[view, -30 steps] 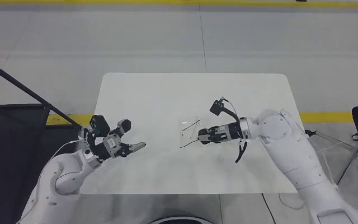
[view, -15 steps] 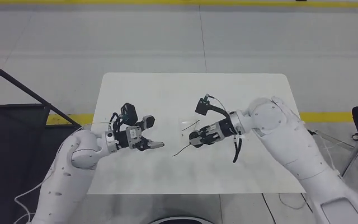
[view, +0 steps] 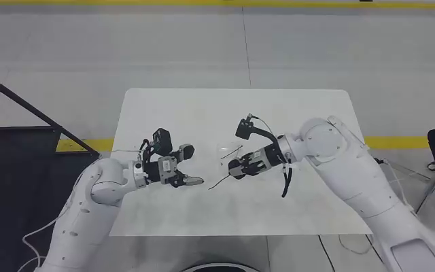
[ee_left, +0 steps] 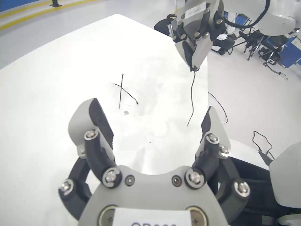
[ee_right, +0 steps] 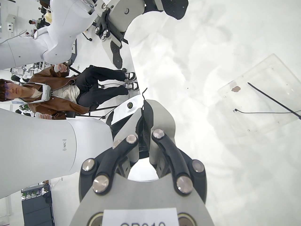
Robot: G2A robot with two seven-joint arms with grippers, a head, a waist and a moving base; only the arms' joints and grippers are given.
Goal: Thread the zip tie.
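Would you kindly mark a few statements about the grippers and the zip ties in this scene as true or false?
1. The right gripper has its jaws shut on a zip tie. True.
2. The left gripper clamps that tie's free end. False: its jaws are open and hold nothing.
3. Two spare ties lie crossed on a clear tray. True.
4. The zip tie in the right gripper lies flat on the table. False: it dangles from the gripper above the table.
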